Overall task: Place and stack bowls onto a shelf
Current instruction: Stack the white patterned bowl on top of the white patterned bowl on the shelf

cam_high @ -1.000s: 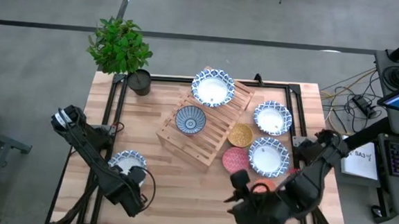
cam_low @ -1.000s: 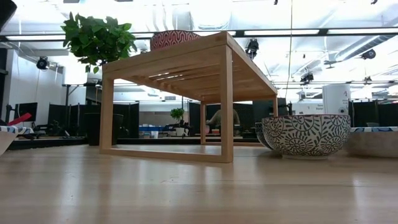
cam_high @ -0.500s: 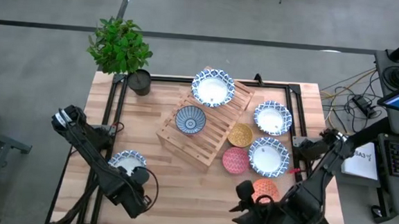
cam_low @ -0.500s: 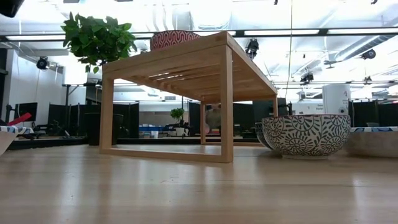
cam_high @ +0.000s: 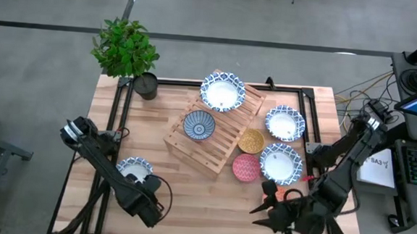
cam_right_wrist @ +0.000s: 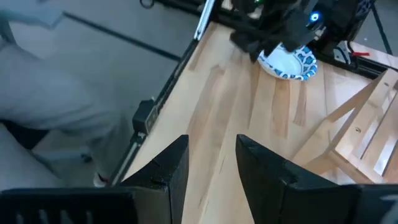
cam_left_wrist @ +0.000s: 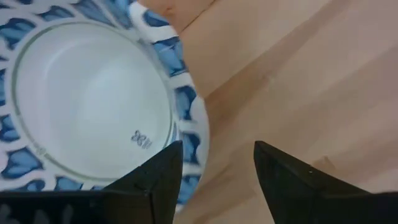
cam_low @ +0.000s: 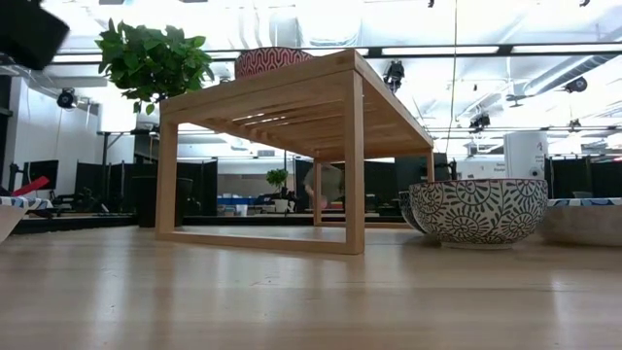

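A white bowl with a blue rim [cam_high: 134, 169] sits on its base on the table's left near part. My left gripper [cam_high: 150, 203] stands open just near of it. In the left wrist view the rim [cam_left_wrist: 186, 124] lies beside one finger, and bare wood shows between the fingers [cam_left_wrist: 217, 155]. The slatted shelf [cam_high: 225, 143] carries a white-and-blue bowl [cam_high: 222, 93] and a blue bowl [cam_high: 198, 124]. My right gripper [cam_high: 267, 208] is open over the table's near right part, with nothing between its fingers [cam_right_wrist: 211, 155].
Beside the shelf, on the right, stand a mustard bowl [cam_high: 250, 141], a pink-red bowl [cam_high: 246, 167] and two white-and-blue bowls [cam_high: 284, 123] [cam_high: 281, 163]. A potted plant [cam_high: 129, 50] is at the far left corner. Bare wood lies between the two grippers along the near edge.
My right gripper has gone a little toward the table's right edge, and its arm now covers most of the orange bowl that showed half a second ago. My left gripper has shifted a little toward the right. The left bowl has stayed on the table.
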Controlling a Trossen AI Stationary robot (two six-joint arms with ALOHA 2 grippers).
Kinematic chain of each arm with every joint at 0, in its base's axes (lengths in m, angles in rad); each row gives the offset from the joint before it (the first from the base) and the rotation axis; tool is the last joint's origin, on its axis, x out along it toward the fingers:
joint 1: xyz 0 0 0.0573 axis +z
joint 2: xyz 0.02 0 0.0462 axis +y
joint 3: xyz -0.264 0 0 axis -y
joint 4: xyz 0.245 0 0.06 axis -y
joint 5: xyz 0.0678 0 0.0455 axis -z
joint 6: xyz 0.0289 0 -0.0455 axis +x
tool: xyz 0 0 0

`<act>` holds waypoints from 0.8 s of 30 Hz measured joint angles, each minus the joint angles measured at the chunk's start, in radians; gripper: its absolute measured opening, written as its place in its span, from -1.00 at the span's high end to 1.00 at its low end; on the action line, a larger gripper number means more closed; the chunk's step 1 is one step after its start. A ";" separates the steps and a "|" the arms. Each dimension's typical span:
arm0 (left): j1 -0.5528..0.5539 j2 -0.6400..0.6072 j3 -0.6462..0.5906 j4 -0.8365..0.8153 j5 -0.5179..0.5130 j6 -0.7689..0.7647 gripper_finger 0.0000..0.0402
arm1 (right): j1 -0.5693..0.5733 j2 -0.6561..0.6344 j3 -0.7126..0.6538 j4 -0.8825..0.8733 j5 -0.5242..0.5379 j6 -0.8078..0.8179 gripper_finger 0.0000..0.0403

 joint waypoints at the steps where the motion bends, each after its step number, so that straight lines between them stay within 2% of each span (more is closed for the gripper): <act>1: 0.004 0.013 0.000 0.006 0.001 0.011 0.12 | 0.000 -0.017 -0.024 0.024 0.001 0.000 0.40; 8: 0.030 0.066 -0.001 0.009 0.024 0.037 0.32 | 0.003 -0.068 -0.122 0.114 0.008 -0.001 0.38; 17: 0.038 0.086 -0.001 -0.002 0.029 0.050 0.67 | 0.003 -0.048 -0.154 0.160 0.013 -0.002 0.38; 21: 0.038 0.086 0.024 -0.016 0.045 0.065 0.93 | 0.007 -0.038 -0.160 0.170 0.015 0.001 0.38; 24: 0.038 0.086 0.062 -0.032 0.060 0.080 0.96 | 0.015 -0.027 -0.165 0.191 0.015 -0.002 0.39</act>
